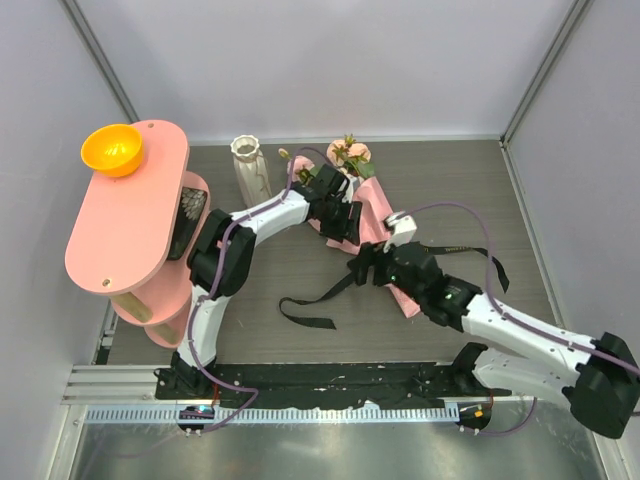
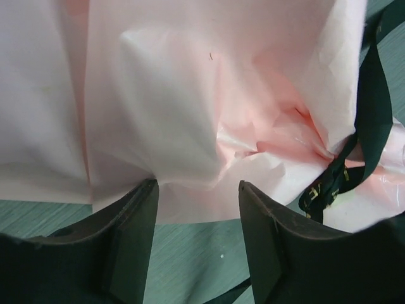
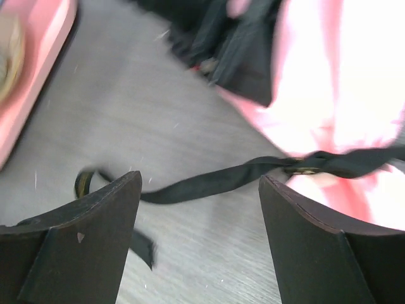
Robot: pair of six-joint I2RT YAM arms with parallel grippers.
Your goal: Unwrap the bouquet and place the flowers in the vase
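The bouquet [image 1: 368, 205] lies on the table in its salmon-pink paper [image 2: 190, 95], with the flowers [image 1: 346, 154] poking out at the far end. The white ribbed vase [image 1: 250, 166] stands upright to their left. My left gripper [image 1: 340, 222] is over the middle of the wrap. In the left wrist view it [image 2: 197, 183] is open, the paper's edge lying just at its fingertips and nothing pinched. My right gripper [image 1: 368, 262] hovers at the wrap's near end. It [image 3: 199, 177] is open and empty, with the black ribbon [image 3: 209, 183] running across the table just beyond its tips.
The ribbon's loose tail [image 1: 308, 302] trails over the table towards the arms' bases, and another length [image 1: 462, 250] lies to the right. A pink two-tier shelf [image 1: 125, 225] at the left carries an orange bowl [image 1: 112, 148]. Grey walls close off the sides and back.
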